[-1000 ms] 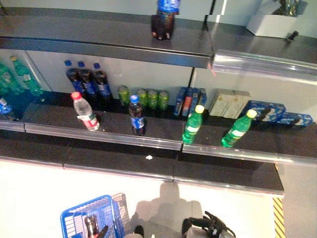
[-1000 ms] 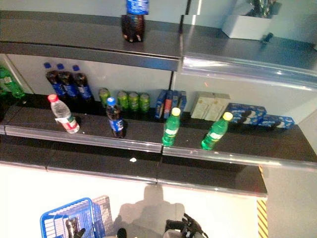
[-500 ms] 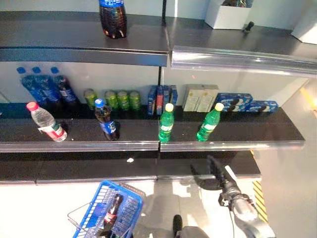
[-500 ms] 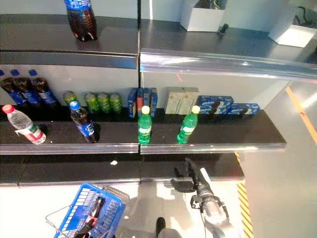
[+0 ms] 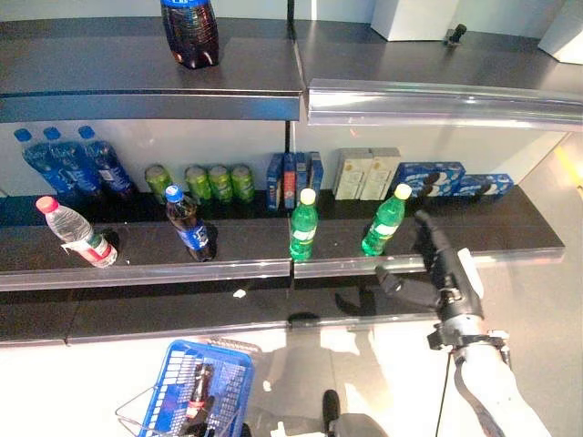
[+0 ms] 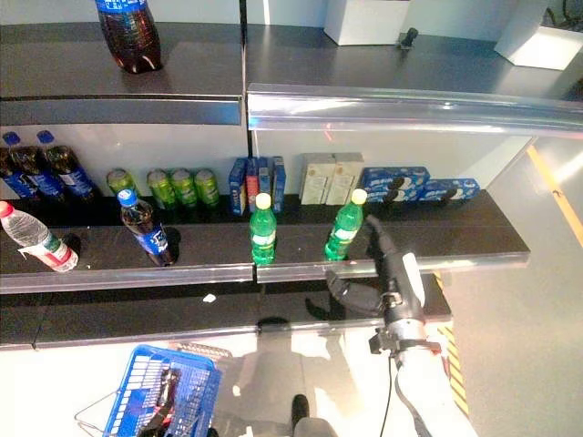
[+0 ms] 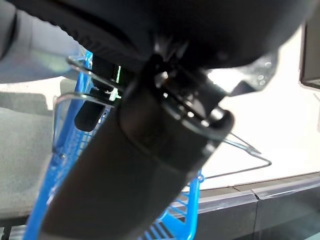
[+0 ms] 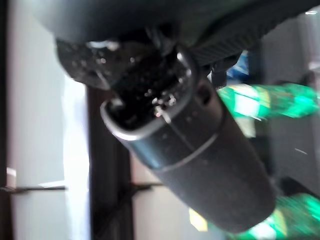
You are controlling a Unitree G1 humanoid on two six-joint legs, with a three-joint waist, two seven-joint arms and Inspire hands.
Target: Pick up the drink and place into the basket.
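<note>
A green bottle with a yellow cap (image 5: 384,221) stands at the front of the middle shelf (image 5: 228,269). My right hand (image 5: 444,269) is open just to its right, fingers stretched along the shelf edge and thumb below, apart from the bottle. In the right wrist view the thumb (image 8: 200,160) stands before green bottles (image 8: 265,100). My left hand (image 7: 150,150) is shut on the wire handles (image 7: 250,152) of the blue basket (image 5: 219,369), which hangs low at the left. A dark cola bottle (image 5: 196,396) lies in it.
A second green bottle (image 5: 303,226), a dark bottle with a blue label (image 5: 189,226) and a clear water bottle (image 5: 77,235) stand on the same shelf. Green cans (image 5: 209,182), blue-capped bottles (image 5: 73,159) and boxes (image 5: 364,175) stand behind. A large cola bottle (image 5: 189,32) stands on the top shelf.
The camera has shifted. My right hand has risen from below the shelf to the shelf's front edge, beside the right green bottle.
</note>
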